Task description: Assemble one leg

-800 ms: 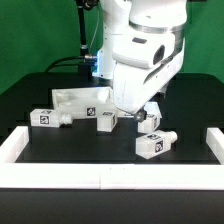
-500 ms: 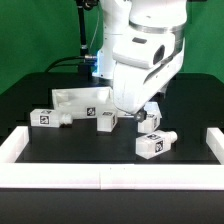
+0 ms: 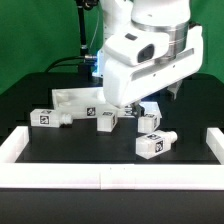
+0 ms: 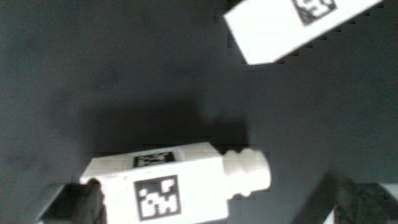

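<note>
On the exterior view's left, a small stubby white plastic leg with a black-and-white tag (image 3: 47,118) lies on the black table (image 3: 30,95). Next is the big flat white plastic panel (image 3: 82,97), with a second leg (image 3: 107,122) just in front of it. Further right, a third leg (image 3: 148,122) and a fourth leg (image 3: 153,144) lie near each other under the big white robot arm (image 3: 145,55). In the wrist view the pincer (image 4: 217,203) is wide open. One leg lies on the table between its dark fingers (image 4: 71,203), and the pincer grips nothing.
</note>
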`<state>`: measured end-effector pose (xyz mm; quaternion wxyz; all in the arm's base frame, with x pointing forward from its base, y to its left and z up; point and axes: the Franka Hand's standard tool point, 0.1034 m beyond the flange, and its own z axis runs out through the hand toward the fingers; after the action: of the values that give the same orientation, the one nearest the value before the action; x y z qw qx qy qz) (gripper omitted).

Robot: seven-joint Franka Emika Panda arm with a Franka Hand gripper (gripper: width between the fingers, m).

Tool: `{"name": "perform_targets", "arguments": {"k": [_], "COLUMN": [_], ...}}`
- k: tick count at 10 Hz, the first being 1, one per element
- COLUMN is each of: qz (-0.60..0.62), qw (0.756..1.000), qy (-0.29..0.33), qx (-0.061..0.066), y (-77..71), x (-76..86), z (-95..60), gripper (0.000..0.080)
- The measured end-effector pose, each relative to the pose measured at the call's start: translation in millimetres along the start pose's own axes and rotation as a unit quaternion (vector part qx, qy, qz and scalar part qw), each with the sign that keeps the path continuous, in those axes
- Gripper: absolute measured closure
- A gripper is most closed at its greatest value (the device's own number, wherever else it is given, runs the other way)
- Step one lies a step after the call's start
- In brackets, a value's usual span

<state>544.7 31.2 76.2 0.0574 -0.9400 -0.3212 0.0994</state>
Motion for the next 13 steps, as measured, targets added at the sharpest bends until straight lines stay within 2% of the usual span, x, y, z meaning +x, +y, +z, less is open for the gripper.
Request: {"name": "perform_targets", "arguments": {"k": [1,2,5,6,7,9,10,13], "qz": [-0.013,-0.011,-0.009,0.01,0.046,0.163,0.175,0.184], "qw": [0.999,1.0,1.0,0.999,0.997,0.984,0.983,0.981], "qy": [0.027,0.022,0.025,0.041,0.05,0.064,0.061,0.062], "qx": [-0.013,-0.009,-0.012,-0.027,-0.033,-0.029,-0.02,-0.018], "y": [2.7,0.8,2.9,11.0,12.9,5.6,4.5,4.6], "x": [-0.1,-3.1,-3.0,-9.8,-11.9,0.0,2.2,2.9], "z": [0.6,2.4,2.1,1.1,1.4,7.1,9.8,10.4], "gripper": [0.015,0.015,0.015,0.015,0.015,0.015,0.015,0.015]}}
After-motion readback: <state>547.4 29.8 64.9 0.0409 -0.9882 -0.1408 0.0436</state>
